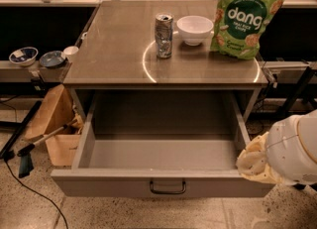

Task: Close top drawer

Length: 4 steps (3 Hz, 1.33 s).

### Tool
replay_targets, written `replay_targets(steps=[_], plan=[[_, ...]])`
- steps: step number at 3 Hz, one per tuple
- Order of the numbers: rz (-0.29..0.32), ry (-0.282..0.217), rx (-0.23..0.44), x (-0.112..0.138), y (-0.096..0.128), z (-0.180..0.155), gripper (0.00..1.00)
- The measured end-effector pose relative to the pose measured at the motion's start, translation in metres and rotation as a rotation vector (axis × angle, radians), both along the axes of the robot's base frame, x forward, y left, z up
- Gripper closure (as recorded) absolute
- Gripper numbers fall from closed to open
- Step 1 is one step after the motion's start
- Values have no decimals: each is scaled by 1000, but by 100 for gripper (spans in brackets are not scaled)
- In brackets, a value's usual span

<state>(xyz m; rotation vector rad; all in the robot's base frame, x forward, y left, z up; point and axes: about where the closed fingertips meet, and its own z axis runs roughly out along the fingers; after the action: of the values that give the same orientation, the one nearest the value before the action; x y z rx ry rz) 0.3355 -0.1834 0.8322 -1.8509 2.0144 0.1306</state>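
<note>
The top drawer (99, 186) of the grey cabinet stands pulled far out, and its inside (158, 153) holds nothing. Its flat front faces me with one small dark loop handle (168, 188) at the centre. No lower drawers show. My arm comes in at the lower right: a white rounded shell (294, 148) and a cream fabric cover (255, 162) that sits against the drawer's right front corner. My gripper itself does not show; it lies hidden or outside the view near that corner.
On the cabinet top (114, 49) stand a drink can (163, 35), a white bowl (194, 28) and a green "dang" snack bag (246, 17). A cardboard box (54, 124) and a long-handled tool (29, 148) lie to the left. Small bowls (23, 55) sit on a left shelf.
</note>
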Motion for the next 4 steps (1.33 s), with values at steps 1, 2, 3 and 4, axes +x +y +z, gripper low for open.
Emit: replay_targets(steps=[1,2,3,4], plan=[[-15,57,-7,15,2,-44,100],[-14,61,3,12,6,-48,100],[-26,107,8,-2,8,-79,100],[-40,145,3,-15,8,-102,100]])
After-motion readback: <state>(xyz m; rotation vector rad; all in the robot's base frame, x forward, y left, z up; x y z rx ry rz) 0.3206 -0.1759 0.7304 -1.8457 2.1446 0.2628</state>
